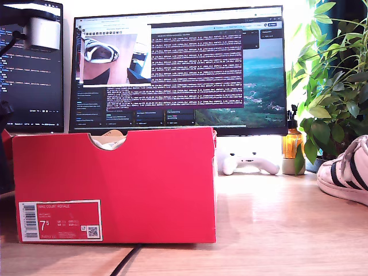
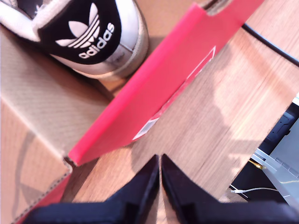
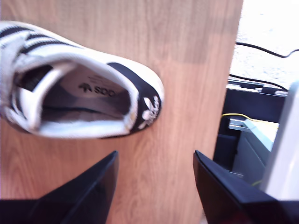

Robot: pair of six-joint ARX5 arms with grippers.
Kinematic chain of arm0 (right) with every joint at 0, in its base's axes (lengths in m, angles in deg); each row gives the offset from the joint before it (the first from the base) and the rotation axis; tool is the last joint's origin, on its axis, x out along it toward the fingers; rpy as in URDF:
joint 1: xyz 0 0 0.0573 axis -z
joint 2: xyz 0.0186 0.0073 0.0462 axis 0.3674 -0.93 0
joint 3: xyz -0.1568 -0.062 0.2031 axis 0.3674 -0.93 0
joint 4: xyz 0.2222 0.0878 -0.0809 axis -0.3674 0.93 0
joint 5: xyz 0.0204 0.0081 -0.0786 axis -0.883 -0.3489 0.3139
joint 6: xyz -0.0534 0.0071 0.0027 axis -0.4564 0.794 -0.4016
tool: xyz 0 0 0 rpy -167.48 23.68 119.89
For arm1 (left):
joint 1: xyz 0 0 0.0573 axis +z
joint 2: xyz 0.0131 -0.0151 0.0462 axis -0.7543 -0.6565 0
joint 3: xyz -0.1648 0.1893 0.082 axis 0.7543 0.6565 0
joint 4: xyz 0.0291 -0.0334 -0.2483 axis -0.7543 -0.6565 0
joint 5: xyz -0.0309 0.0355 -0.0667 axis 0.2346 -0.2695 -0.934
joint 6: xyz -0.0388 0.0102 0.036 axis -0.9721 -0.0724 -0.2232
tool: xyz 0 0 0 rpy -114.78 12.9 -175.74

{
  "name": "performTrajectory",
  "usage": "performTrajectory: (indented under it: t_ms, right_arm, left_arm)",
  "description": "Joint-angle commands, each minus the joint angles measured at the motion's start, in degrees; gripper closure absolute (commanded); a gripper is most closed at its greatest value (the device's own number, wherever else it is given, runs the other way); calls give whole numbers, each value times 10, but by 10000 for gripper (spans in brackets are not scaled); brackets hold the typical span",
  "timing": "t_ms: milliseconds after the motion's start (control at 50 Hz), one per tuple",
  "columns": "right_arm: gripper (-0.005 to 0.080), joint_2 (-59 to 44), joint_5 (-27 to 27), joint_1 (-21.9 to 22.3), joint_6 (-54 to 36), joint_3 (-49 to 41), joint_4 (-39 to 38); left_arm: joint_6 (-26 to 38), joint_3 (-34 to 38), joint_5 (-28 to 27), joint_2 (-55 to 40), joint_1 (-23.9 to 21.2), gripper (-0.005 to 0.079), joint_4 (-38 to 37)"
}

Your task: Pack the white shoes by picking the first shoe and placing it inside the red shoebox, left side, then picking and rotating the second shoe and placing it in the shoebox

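The red shoebox (image 1: pixel 115 184) stands on the wooden desk at the exterior view's left, its barcode label facing the camera. In the first wrist view, one white shoe (image 2: pixel 88 35) lies inside the shoebox (image 2: pixel 154 88), black heel tab showing. My first gripper (image 2: pixel 160 161) is shut and empty, hovering over the desk just outside the box's red wall. The other white shoe (image 3: pixel 74 93) lies on the desk; it shows at the exterior view's right edge (image 1: pixel 348 169). My second gripper (image 3: pixel 155 158) hangs open above the desk just beside that shoe's heel, holding nothing.
Two monitors (image 1: pixel 178 69) stand behind the box. A white game controller (image 1: pixel 251 163), an orange bottle (image 1: pixel 292 144) and a leafy plant (image 1: pixel 333 80) sit at the back on the exterior view's right. A black cable (image 1: pixel 123 261) runs from under the box.
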Motion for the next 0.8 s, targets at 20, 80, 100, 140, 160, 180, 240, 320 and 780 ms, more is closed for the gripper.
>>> performTrajectory:
  t_ms: [20,80,100,140,160,180,240,320,780]
  right_arm:
    - [294,-4,-1,10,-5,-12,-7]
    - [294,-7,-1,14,-6,-12,-8]
    - [294,-9,-1,16,-6,-12,-8]
    - [295,-12,-1,18,-8,-12,-8]
    - [295,-15,-1,19,-9,-12,-9]
    - [295,-17,-2,20,-12,-12,-12]
    - [294,-25,-7,22,-15,-12,-19]
    - [294,-33,-11,25,-21,-12,-29]
    - [295,-67,-9,50,-36,-23,-36]
  left_arm:
    - [4,3,-1,-6,-3,761,3]
    - [4,3,0,-6,-3,761,3]
    - [4,3,-1,-6,-3,761,3]
    - [4,3,0,-6,-3,761,3]
    - [4,3,0,-6,-3,761,3]
    - [4,3,-1,-6,-3,761,3]
    - [4,3,0,-6,-3,760,3]
    - [4,3,-1,-6,-3,761,3]
    - [4,3,0,-6,-3,761,3]
